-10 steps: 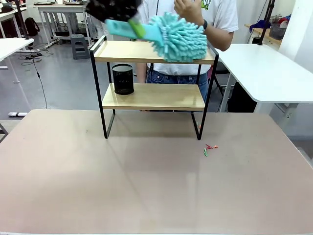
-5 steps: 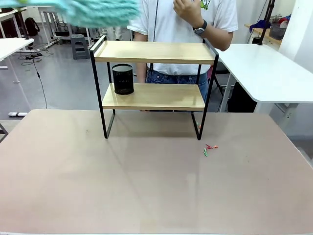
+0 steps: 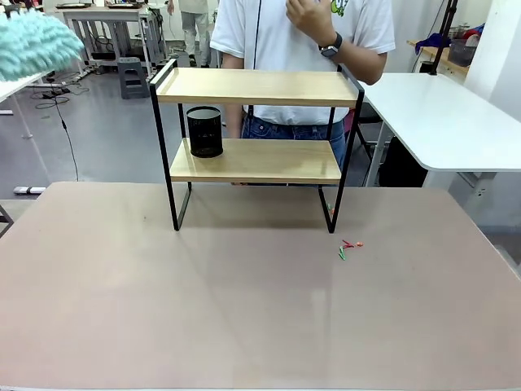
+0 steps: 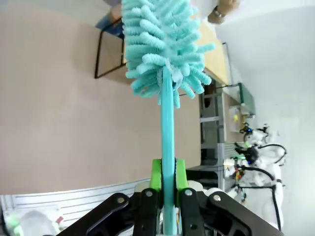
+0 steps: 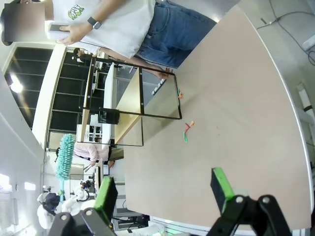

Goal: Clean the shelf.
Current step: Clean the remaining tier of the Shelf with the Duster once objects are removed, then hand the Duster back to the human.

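Green at the pads; found the left end effector (image 4: 168, 176) clenched on the handle of a teal duster (image 4: 165, 49), fluffy head cut off at the wrist view's top edge and at the front view's left edge. Saw the right end effector (image 5: 163, 189) released, jaws wide, above the table (image 5: 236, 113). Noted the shelf (image 3: 255, 85) at the table's far side, with a black mesh cup (image 3: 204, 132) on its lower board. Could not identify small red and green bits (image 3: 348, 245) near its right leg. Spotted a person (image 3: 277, 49) behind, partly hidden by the shelf; could not read the green shirt print.

Duster (image 3: 32, 42) now far left, off shelf (image 3: 256, 85)
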Controlling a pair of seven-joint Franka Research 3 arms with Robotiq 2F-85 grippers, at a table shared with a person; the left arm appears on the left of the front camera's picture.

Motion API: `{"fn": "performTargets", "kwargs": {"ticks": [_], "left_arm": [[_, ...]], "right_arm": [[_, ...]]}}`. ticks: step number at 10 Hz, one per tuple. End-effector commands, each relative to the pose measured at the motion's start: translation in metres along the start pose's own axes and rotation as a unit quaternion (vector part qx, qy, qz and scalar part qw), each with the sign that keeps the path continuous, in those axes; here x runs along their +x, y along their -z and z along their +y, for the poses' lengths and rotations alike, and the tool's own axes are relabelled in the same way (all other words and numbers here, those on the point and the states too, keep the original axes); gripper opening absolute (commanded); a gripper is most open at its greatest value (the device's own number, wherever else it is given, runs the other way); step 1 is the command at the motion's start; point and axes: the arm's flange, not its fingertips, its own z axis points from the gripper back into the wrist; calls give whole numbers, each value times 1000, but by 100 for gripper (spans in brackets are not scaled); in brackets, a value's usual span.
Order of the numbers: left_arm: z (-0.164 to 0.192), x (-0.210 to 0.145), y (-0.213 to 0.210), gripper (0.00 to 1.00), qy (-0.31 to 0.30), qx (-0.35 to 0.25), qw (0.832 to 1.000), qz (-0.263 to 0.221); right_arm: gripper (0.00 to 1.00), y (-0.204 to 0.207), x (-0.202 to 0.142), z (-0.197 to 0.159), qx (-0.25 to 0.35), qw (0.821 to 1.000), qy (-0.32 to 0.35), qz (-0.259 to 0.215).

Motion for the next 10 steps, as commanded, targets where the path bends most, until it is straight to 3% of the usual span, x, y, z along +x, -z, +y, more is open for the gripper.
{"fn": "performTargets", "kwargs": {"ticks": [1,2,3,4,10], "left_arm": [[33,10,42,0,63,-11,997,40],[53,19,62,0,31,42,997,62],[69,35,90,0,-11,107,988,113],[43,2,47,0,25,14,999,43],[43,2,47,0,25,14,999,43]], "right_arm": [[100,1,2,2,11,1000,-12,-7],[100,1,2,2,11,1000,-12,-7],[100,1,2,2,11,1000,-12,-7],[100,1,2,2,11,1000,-12,-7],[100,1,2,2,11,1000,-12,-7]]}}
